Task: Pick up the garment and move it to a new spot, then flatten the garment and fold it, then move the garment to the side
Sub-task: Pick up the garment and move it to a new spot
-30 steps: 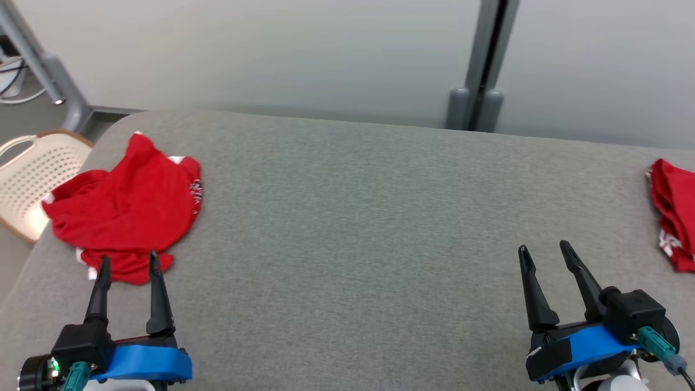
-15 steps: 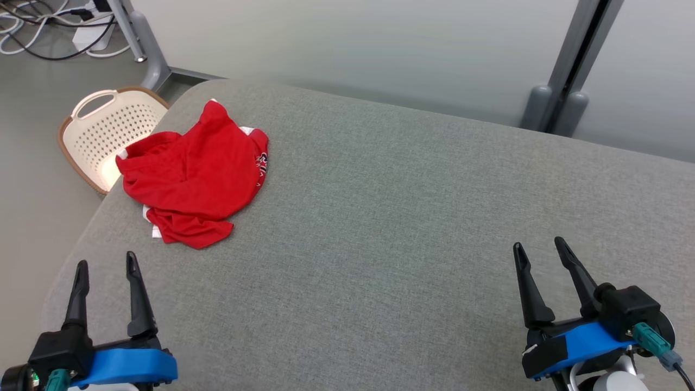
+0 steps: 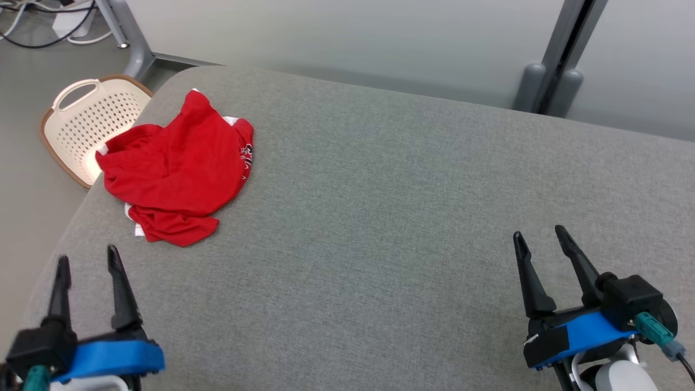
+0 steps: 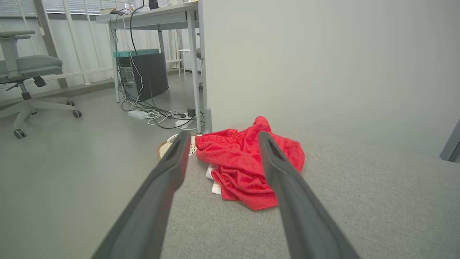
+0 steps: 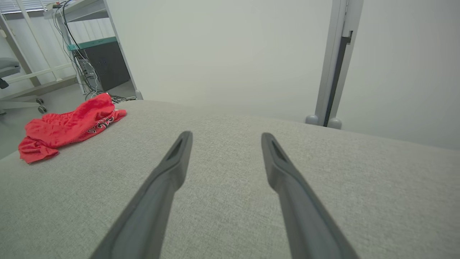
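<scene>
- Item: garment (image 3: 176,174), red with white trim and dark printed lettering. It lies crumpled in a loose heap, with several layers overlapping.
- Location: far left corner of the grey, fabric-covered worktop (image 3: 391,217), close to the rounded edge. One lobe of cloth reaches almost to the rim.
- Adjacent: cream perforated basket (image 3: 81,122) on the floor, just beside that corner and below the garment's outer edge. Loose cables (image 4: 158,117) lie on the floor further off.
- Left end effector (image 3: 87,255): jaws spread wide and holding nothing. It hangs over the near left part of the worktop, short of the garment and pointing towards it.
- Right end effector (image 3: 538,233): jaws likewise spread and empty, over the near right part of the worktop, well apart from the garment.
- Status, judged: the first step is not yet done, as the garment is untouched.
- Risk 1: a push or a shallow pinch from the left side could nudge the heap over the rim into the basket or onto the floor, since it sits so near the edge.
- Risk 2: closing on a single top layer could make the cloth slip free or unfurl unevenly when lifted.
- Risk 3: gripping a bundled fold would carry the tangle to the new spot and make flattening harder.
- Risk 4: fingertips driven too low could catch the worktop's cover along with the garment.
</scene>
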### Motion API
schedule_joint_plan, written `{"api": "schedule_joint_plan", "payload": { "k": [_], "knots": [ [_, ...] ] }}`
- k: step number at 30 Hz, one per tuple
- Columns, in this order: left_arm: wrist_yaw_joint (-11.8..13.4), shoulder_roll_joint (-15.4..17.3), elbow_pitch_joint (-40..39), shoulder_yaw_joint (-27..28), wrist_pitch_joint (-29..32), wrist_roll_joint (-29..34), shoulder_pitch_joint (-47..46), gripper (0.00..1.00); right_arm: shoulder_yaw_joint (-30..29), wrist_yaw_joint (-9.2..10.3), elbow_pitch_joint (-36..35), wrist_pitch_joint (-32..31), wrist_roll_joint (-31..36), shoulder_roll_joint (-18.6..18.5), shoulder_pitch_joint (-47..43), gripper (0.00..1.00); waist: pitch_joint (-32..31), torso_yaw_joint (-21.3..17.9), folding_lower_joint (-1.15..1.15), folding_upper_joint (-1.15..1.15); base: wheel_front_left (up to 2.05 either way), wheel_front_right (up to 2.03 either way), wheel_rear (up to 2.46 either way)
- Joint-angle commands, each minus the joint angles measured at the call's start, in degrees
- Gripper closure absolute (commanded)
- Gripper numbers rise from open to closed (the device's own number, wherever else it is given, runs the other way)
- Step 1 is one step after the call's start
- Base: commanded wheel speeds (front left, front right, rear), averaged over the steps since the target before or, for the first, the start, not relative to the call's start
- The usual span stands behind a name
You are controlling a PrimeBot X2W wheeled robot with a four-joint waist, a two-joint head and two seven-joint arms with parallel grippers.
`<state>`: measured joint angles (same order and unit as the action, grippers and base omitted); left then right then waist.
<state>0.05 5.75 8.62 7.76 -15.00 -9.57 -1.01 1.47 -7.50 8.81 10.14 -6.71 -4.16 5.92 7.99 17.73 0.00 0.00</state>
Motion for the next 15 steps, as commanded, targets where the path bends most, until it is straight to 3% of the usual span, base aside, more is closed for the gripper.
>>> {"api": "schedule_joint_plan", "payload": {
  "k": [1, 9, 15],
  "knots": [
    [-0.31, 0.90, -0.26, 0.38, -0.25, -0.07, -2.20, 0.00, -0.12, 0.01, -0.38, -0.19, -0.24, -0.61, 1.09, 0.00, 0.41, -0.37, 0.00, 0.00, 0.00, 0.00, 0.00],
    [-0.96, 4.97, 2.08, 3.75, -0.25, -1.65, -13.69, 0.00, -0.62, 0.01, -3.90, -1.49, 1.22, -2.20, 3.99, 0.00, 5.83, -4.50, 0.00, 0.00, 0.00, 0.00, 0.00],
    [-2.05, 10.02, 8.46, 6.99, -0.19, -3.80, -24.09, 0.00, -2.81, 0.01, -8.23, -2.90, 2.48, -3.98, 6.10, 0.00, 11.88, -8.42, 0.00, 0.00, 0.00, 0.00, 0.00]
  ]
}}
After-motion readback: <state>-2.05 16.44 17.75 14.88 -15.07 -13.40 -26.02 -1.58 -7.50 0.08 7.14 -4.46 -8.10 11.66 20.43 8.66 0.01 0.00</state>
